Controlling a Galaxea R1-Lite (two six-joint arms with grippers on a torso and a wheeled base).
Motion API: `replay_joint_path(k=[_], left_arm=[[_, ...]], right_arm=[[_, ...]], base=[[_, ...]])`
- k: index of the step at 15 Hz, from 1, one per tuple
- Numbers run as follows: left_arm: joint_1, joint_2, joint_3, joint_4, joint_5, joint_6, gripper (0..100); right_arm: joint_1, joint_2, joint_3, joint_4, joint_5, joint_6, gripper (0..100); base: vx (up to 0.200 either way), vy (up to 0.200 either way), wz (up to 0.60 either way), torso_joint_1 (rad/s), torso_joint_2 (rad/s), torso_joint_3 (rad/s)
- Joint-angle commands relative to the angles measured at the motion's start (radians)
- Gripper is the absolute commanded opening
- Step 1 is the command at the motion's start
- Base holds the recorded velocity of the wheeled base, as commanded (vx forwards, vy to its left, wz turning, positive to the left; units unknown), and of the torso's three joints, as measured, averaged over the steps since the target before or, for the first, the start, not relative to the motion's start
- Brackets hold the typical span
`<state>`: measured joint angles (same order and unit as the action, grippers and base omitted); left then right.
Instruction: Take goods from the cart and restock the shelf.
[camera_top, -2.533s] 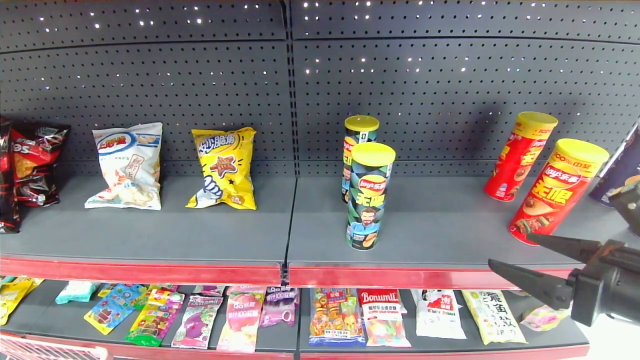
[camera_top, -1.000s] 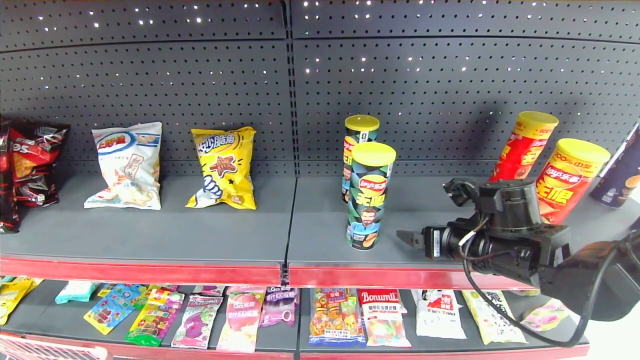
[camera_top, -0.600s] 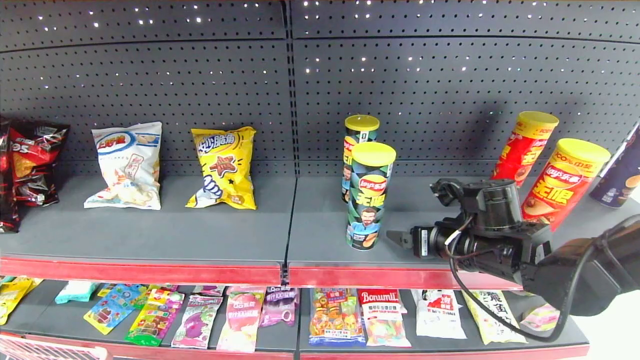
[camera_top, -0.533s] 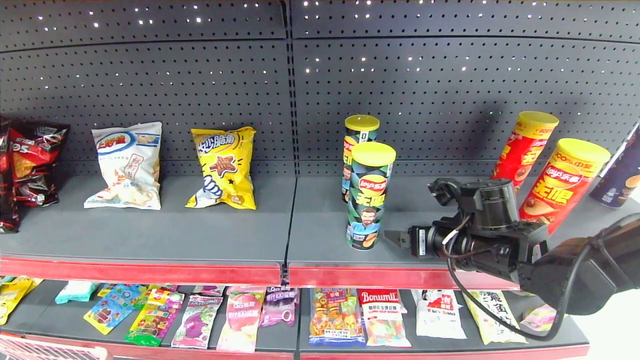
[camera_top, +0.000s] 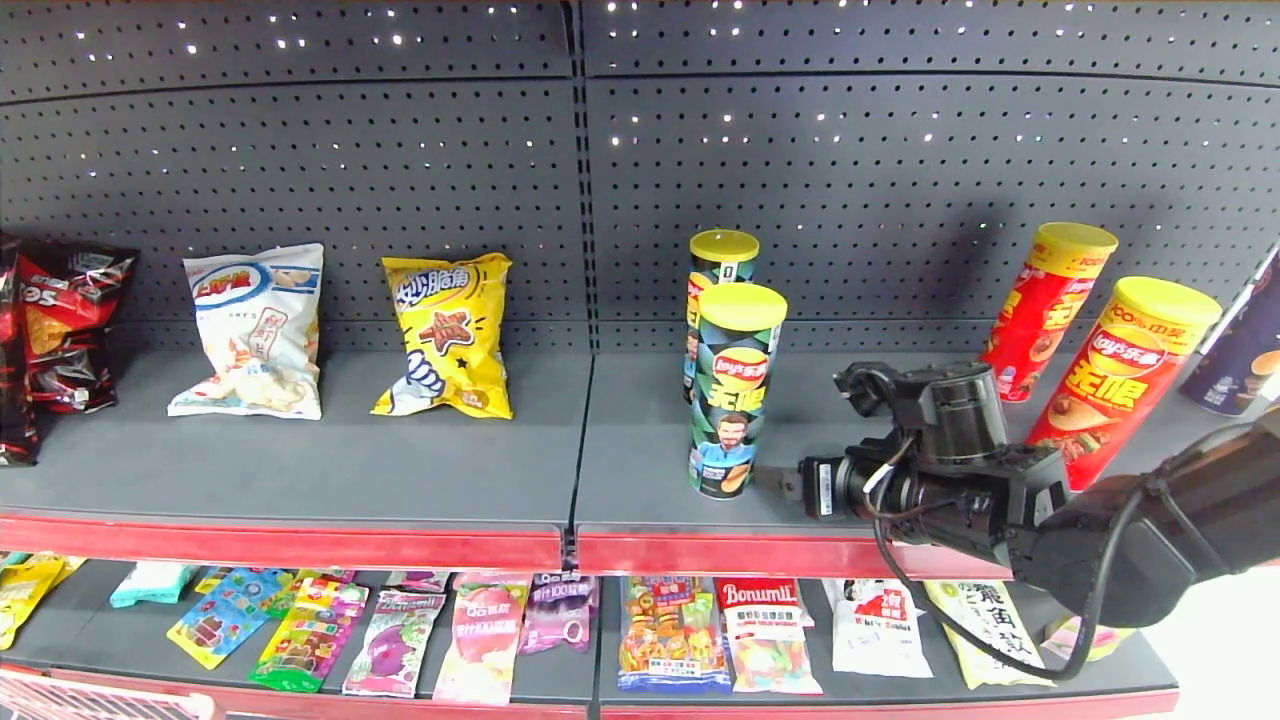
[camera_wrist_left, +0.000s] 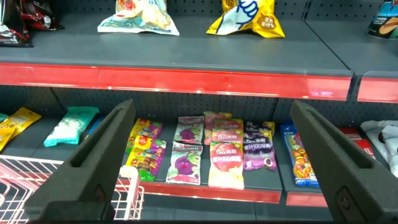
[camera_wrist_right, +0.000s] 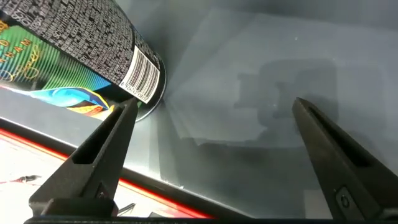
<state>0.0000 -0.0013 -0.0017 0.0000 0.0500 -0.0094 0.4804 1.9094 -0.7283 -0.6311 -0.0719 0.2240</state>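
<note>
The left gripper (camera_wrist_left: 210, 109) hangs low in front of the lower shelf, beside the red-and-white wire cart (camera_wrist_left: 56, 186). Its fingers (camera_wrist_left: 93, 155) are spread wide, with only the row of sweet packets (camera_wrist_left: 227, 155) seen between them.

Higher up, the right gripper (camera_wrist_right: 212, 102) slants down over the front part of the upper shelf (camera_top: 880, 450), pointing toward the robot's left. Its fingers (camera_wrist_right: 93, 162) are also spread wide. One tip is at the foot of the green chip can (camera_top: 733, 390), touching it or just beside it; I cannot tell which. The other tip stands apart over bare shelf board.

The green chip can stands on its base near the shelf's front edge, just right of the seam between the boards. Its long axis is close to vertical and its yellow lid is on top.

A second green can (camera_top: 722, 255) stands directly behind it. Farther right stand two red cans (camera_top: 1125, 370), one behind the other, and a dark can (camera_top: 1245, 350) at the edge. Against the back panel to the left lean a yellow bag (camera_top: 447, 335), a white bag (camera_top: 257, 335) and dark red bags (camera_top: 70, 320).
</note>
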Motion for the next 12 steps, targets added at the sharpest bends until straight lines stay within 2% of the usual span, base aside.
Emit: replay_joint_path(k=[1, 12], left_arm=[[0.0, 0.001, 0.0, 0.0, 0.001, -0.001, 100], [0.0, 0.001, 0.0, 0.0, 0.001, -0.001, 100]], right_arm=[[0.001, 0.007, -0.005, -0.001, 0.0, 0.0, 100], [-0.039, 0.025, -0.029, -0.001, 0.0, -0.008, 100]], base=[[0.0, 0.0, 0.0, 0.0, 0.0, 0.0], [0.0, 0.0, 0.0, 0.0, 0.0, 0.0]])
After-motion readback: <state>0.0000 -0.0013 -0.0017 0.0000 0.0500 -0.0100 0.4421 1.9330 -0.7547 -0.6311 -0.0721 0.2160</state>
